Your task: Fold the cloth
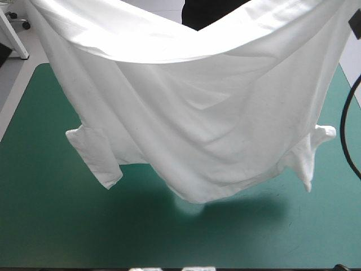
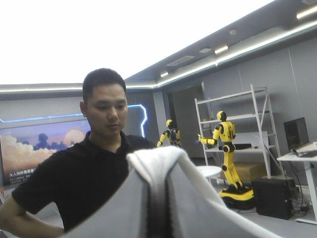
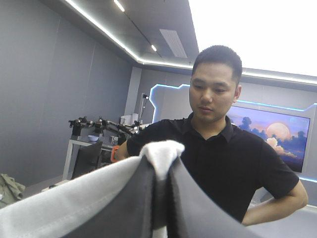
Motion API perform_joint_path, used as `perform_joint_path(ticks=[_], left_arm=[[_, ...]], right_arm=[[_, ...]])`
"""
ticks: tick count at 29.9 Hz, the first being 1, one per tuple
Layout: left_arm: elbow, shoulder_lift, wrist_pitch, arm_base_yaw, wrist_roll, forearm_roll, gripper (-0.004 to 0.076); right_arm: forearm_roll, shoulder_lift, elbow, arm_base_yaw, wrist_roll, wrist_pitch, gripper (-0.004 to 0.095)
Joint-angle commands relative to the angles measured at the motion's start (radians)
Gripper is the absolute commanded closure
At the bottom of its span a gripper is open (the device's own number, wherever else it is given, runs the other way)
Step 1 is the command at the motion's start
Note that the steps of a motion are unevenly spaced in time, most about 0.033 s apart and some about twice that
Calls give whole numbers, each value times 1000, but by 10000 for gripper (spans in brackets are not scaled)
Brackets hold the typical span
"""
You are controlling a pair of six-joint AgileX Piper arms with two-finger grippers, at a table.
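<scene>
T-shirt (image 1: 197,113) hangs spread wide above the teal-green desk (image 1: 51,226) in the high view. Its top edge is stretched toward both far corners of the desk and sags in the middle. The left sleeve (image 1: 93,155) dangles over the desk's left part and the right sleeve (image 1: 310,155) over its right. The lowest fold hangs over the desk's middle, with a shadow under it.

In the left wrist view, the left hand (image 2: 157,171) is all but closed, pinching a bunch of the white cloth at its tips.

In the right wrist view, the right hand (image 3: 161,171) is clamped the same way on a white tuft.
</scene>
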Motion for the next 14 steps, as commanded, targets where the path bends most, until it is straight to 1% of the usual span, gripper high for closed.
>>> perform_joint_path(ticks=[1, 6, 7, 9, 11, 14], left_arm=[[-33, -11, -108, -4, 13, -29, 733], [-33, 15, -118, -4, 15, -10, 733], [-33, 30, -128, -4, 18, -7, 733], [-33, 70, -158, -4, 18, 19, 733], [-33, 116, -199, -4, 18, 58, 733], [-33, 191, -296, -4, 18, 89, 733]], right_arm=[[-8, -9, -28, 0, -29, -113, 925], [-21, 19, -26, 0, -33, -98, 925], [-42, 31, -26, 0, -20, -86, 925], [-138, 75, -26, 0, 91, -46, 925], [-274, 123, -26, 0, 220, -20, 925], [-423, 198, -26, 0, 279, -45, 925]])
